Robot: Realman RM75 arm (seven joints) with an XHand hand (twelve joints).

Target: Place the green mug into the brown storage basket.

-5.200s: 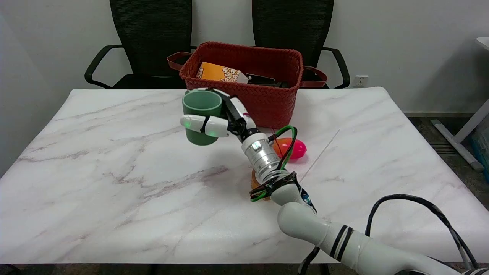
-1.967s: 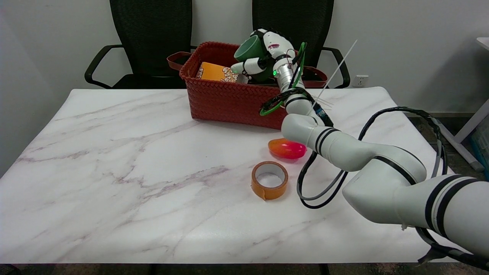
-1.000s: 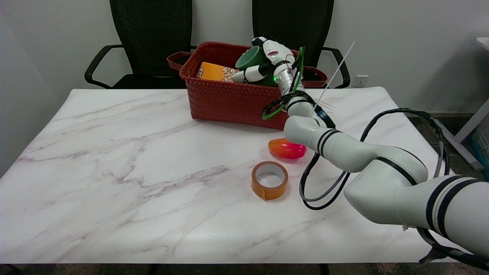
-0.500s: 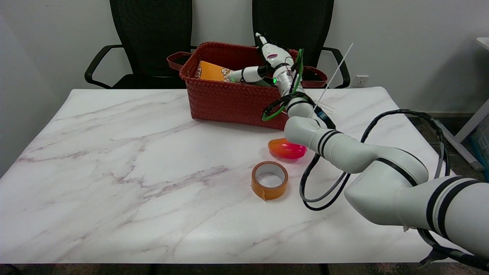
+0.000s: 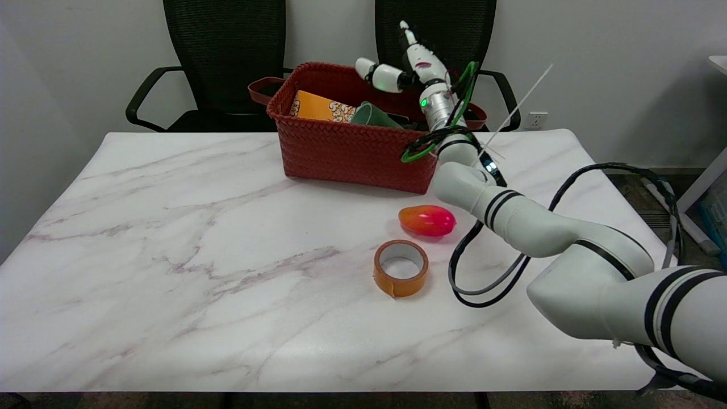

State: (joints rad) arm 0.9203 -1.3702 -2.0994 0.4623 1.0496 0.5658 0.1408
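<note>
The green mug (image 5: 372, 115) lies tilted inside the brown woven storage basket (image 5: 341, 150) at the table's far side, only its upper part showing above the near wall. My right hand (image 5: 406, 65) hovers above the basket's right half with its fingers spread apart and nothing in them, clear of the mug. The right arm reaches in from the lower right.
An orange patterned box (image 5: 321, 108) also lies in the basket. On the marble table (image 5: 170, 238) sit a red-orange mango-like fruit (image 5: 427, 220) and an orange roll of tape (image 5: 400, 267) in front of the basket. Two black chairs stand behind.
The hand carried the mug from the table over the basket, lowered it in, let go, and has now risen with its fingers spread. The mug stays in the basket.
</note>
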